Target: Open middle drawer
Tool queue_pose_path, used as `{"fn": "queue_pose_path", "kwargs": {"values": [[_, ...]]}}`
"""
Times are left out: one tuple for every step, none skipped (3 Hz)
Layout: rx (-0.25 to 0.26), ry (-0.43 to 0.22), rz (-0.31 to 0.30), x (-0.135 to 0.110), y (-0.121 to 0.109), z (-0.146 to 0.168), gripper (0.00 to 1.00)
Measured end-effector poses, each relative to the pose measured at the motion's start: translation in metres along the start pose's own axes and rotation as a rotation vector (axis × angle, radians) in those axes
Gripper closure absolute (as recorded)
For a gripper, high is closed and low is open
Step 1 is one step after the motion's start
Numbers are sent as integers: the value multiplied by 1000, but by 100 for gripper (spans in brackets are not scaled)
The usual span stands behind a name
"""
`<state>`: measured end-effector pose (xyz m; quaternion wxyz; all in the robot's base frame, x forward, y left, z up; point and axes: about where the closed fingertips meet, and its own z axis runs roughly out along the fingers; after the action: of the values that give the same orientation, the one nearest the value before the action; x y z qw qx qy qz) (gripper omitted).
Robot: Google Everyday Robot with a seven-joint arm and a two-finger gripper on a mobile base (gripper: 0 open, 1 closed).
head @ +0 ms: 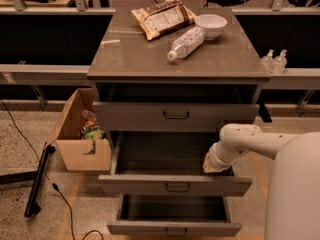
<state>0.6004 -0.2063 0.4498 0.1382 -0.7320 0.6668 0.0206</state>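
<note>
The middle drawer (175, 185) is pulled far out of the grey cabinet, its dark inside showing and its small dark pull handle at the centre of the shallow front panel. My white arm comes in from the lower right. My gripper (214, 165) points down into the right front part of the open middle drawer, just behind the front panel. Its fingertips are visible past the wrist. The top drawer (175, 115) stands slightly out. The lowest drawer (172, 228) is also pulled out.
On the cabinet top (125, 59) lie a snack bag (162, 20), a plastic bottle (186, 43) on its side and a white bowl (210, 25). A cardboard box (80, 134) with items stands left of the cabinet. A black pole (39, 179) and cable lie on the floor.
</note>
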Motion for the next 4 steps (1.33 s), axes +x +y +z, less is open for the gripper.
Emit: {"fn": "queue_pose_path", "kwargs": {"values": [[-7, 9, -2, 3, 12, 14, 100], [17, 2, -18, 0, 27, 31, 100], [42, -12, -39, -6, 37, 37, 100], [21, -29, -45, -11, 53, 31, 100]]}}
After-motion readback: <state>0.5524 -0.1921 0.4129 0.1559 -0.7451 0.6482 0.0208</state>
